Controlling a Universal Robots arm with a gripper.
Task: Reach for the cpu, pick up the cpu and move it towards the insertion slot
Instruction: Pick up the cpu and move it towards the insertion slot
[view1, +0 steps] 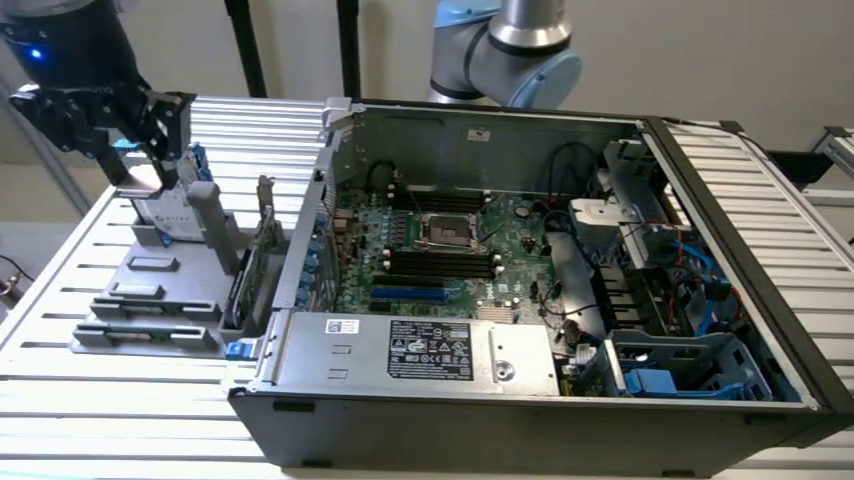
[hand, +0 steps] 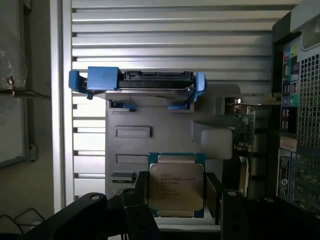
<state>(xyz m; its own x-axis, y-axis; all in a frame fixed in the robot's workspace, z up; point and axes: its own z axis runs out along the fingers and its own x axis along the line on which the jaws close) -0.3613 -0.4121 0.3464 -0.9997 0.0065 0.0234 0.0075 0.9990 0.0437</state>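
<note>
Exterior view first: the gripper is hanging over the far end of a gray holder tray, well off to the exterior view's left of the one open computer case. The socket is sitting in the middle of the motherboard, with long black memory slots lying beside it. One hard drive is standing upright in the tray under the gripper. An upright card and the case's side wall are standing between the gripper and the socket. Everything's resting on a slatted table.

Wrist view: the fingers are clamping the one chip from both sides, silvery top facing the camera, so the gripper is holding it. Past it I'm seeing the tray, the hard drive in its blue bracket, one green card and the case.
</note>
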